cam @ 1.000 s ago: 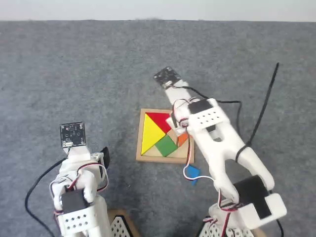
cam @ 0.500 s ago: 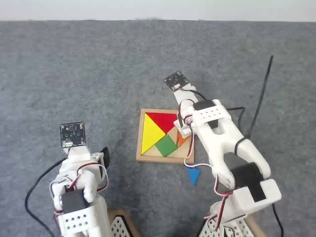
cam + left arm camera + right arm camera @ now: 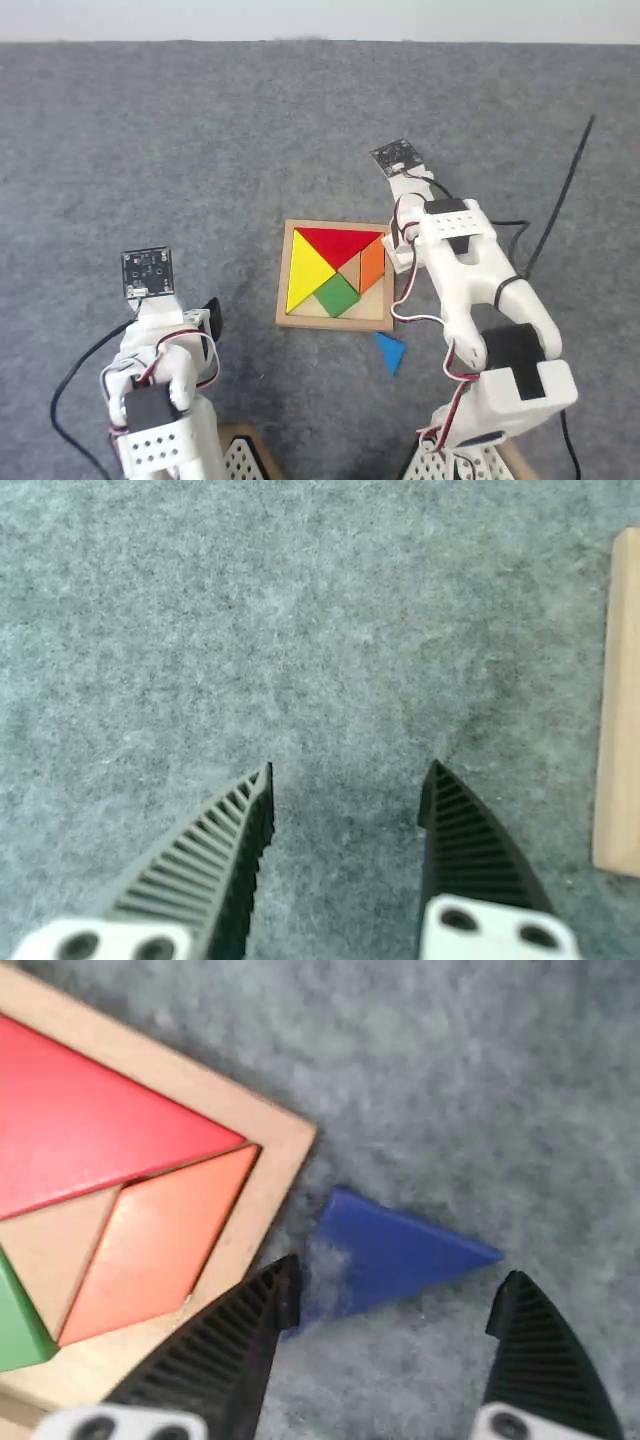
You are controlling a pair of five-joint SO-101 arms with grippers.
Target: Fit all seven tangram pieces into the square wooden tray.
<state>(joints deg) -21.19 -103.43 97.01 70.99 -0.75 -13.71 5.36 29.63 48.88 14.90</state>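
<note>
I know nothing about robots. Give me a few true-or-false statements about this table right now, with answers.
1. The blue triangle lies inside the wooden tray. False: it lies on the grey carpet beside the tray's corner.
2. The right claw is open. True.
3. The left claw grips a yellow piece. False: it is open and empty, above the carpet.
4. A red triangle sits in the tray. True.
</note>
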